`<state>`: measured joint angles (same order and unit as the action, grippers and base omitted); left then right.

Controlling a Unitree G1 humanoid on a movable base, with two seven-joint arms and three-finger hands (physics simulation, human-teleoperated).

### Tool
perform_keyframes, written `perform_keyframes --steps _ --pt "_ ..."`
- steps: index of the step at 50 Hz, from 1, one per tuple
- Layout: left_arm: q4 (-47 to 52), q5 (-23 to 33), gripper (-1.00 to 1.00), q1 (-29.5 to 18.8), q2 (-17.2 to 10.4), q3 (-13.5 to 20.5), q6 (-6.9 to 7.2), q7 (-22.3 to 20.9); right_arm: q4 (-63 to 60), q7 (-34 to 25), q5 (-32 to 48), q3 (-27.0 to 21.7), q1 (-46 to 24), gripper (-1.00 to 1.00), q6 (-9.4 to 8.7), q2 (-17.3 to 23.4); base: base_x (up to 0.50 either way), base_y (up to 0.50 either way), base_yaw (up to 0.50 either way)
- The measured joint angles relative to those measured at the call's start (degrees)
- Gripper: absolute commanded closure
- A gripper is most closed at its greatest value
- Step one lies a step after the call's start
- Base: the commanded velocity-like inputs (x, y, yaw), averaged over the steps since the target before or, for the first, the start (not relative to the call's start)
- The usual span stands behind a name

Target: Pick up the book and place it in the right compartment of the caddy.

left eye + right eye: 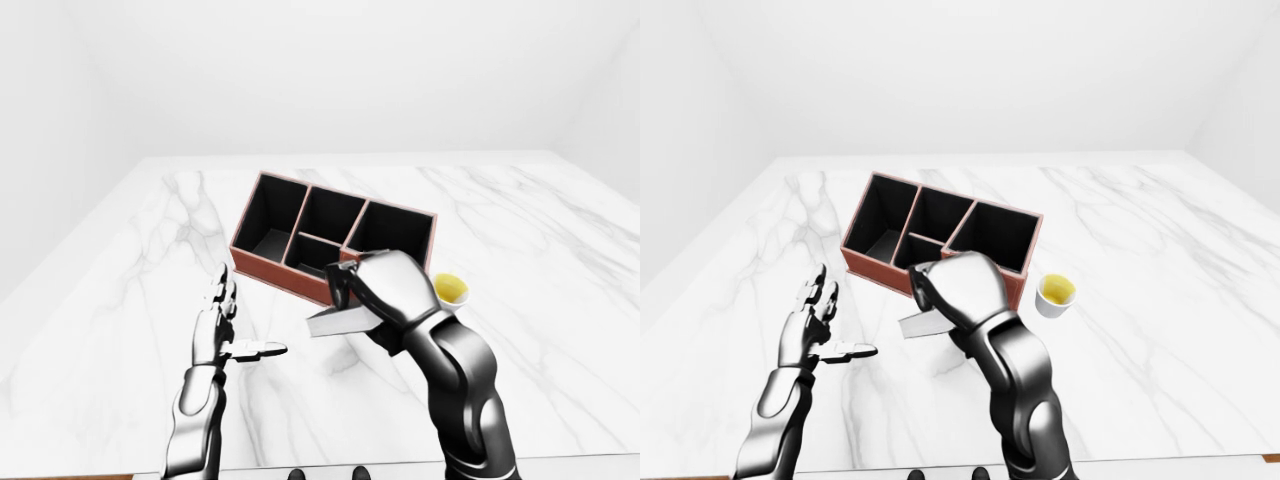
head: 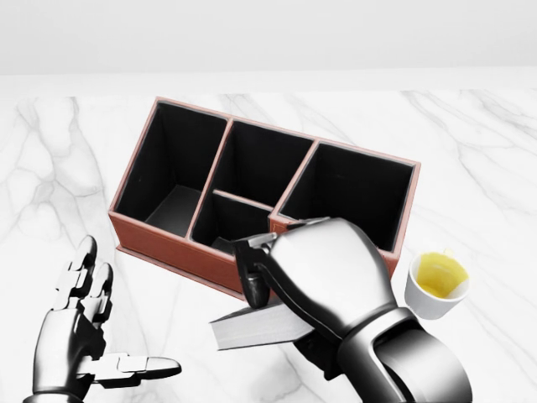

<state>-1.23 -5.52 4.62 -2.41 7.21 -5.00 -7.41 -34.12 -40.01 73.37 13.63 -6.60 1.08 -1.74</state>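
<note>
A red-brown caddy (image 2: 197,262) with black compartments stands on the white marble table (image 2: 503,168). Its right compartment (image 2: 348,189) is the large one nearest the cup. My right hand (image 2: 277,281) is shut on a book (image 2: 247,327) with white page edges, held just below the caddy's near wall, level with its middle and right compartments. The hand covers most of the book. My left hand (image 2: 96,336) is open and empty, at the lower left of the head view, apart from the caddy.
A white cup (image 2: 435,285) with a yellow inside stands just right of the caddy's right end, close to my right forearm. Bare marble lies to the left and right of the caddy. The table's near edge shows at the bottom of the left-eye view (image 1: 330,468).
</note>
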Motion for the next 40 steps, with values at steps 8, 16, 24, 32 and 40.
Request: perform_keyframes --steps 8,16,24,32,40 --pt "0.89 0.04 -1.0 0.34 0.07 0.08 0.0 -0.08 -3.86 0.0 -0.16 0.26 -2.99 1.0 -1.83 -1.57 0.0 0.0 0.0" --pt "1.55 0.07 -1.0 0.57 0.13 0.14 0.0 -0.16 -7.42 0.0 -0.16 -0.06 -7.31 1.0 -4.47 -3.38 0.0 0.0 0.0" --pt "1.86 0.1 -1.0 0.72 0.19 0.15 0.0 -0.22 -10.53 -0.01 0.02 -0.55 -12.11 1.0 -6.09 -4.92 0.0 0.0 0.0" --pt "2.23 0.13 -1.0 0.96 0.26 0.09 0.0 -0.29 -11.94 0.0 0.47 -1.7 -18.32 1.0 -6.08 -5.94 0.0 0.0 0.0" --pt "2.89 0.08 -1.0 1.35 0.31 0.09 0.0 -0.47 -10.72 0.0 0.05 -4.01 -26.47 1.0 -6.09 -5.35 0.0 0.0 0.0"
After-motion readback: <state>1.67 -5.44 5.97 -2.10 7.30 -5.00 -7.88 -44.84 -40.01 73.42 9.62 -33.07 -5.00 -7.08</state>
